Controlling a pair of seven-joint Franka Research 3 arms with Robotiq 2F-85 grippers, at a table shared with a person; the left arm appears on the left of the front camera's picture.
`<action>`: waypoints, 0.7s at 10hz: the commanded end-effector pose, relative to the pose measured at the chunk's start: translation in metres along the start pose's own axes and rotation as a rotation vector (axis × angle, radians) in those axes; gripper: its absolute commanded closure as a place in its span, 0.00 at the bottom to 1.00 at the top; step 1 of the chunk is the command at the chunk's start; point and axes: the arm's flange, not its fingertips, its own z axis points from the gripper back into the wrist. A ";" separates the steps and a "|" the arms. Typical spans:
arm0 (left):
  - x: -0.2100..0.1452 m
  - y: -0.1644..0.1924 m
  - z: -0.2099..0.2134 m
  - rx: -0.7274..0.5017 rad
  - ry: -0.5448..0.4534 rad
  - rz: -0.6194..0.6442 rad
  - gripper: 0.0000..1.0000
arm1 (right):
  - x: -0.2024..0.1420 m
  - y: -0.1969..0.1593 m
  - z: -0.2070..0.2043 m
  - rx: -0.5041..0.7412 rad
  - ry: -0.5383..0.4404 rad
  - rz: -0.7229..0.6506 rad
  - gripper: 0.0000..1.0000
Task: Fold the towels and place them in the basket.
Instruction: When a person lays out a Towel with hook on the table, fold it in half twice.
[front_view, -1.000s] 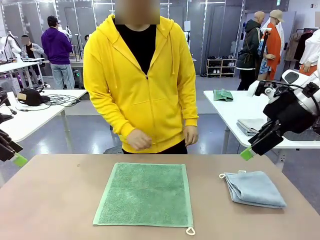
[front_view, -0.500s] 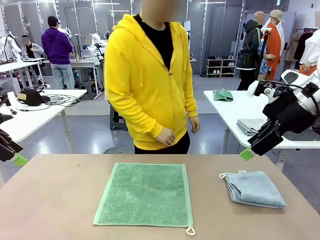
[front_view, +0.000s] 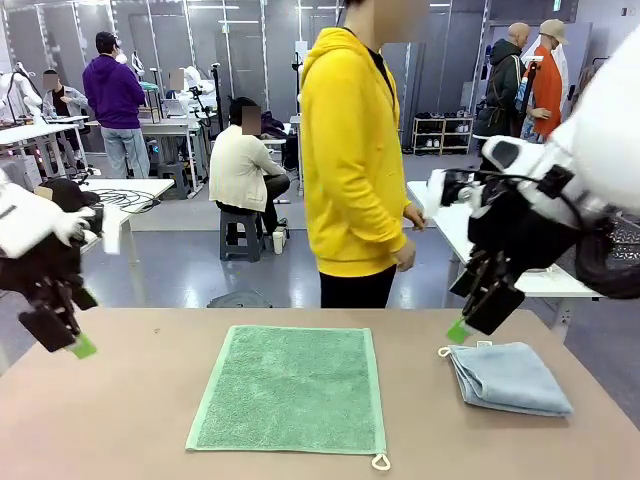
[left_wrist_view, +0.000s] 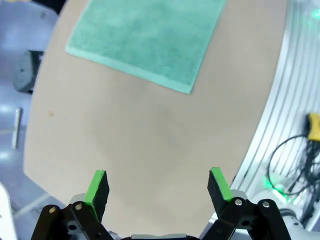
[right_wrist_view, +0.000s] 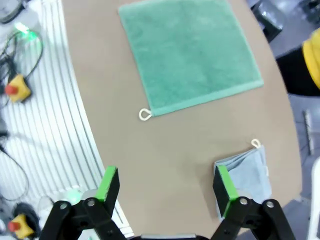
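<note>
On the table the grey-blue towel lies folded, the green towel flat and unfolded (neither stowed yet), both arms' jaws spread wide, gripping nothing.

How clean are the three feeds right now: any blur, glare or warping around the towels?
Front view: even light, no glare on the table, sea-green towel and grey-blue towel both crisp. Left wrist view: slightly soft, table edge bowed by the wide lens. Right wrist view: sharper, same bowing along the table edge.
</note>
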 end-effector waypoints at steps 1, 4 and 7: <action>0.022 -0.011 -0.010 0.057 0.077 -0.148 0.00 | 0.017 0.012 -0.005 -0.016 0.064 0.063 0.06; 0.038 -0.030 -0.024 0.128 0.141 -0.265 0.00 | 0.034 0.029 -0.026 0.022 0.125 0.138 0.06; 0.050 -0.035 -0.056 0.100 0.105 -0.305 0.00 | 0.050 0.035 -0.073 0.047 0.211 0.166 0.06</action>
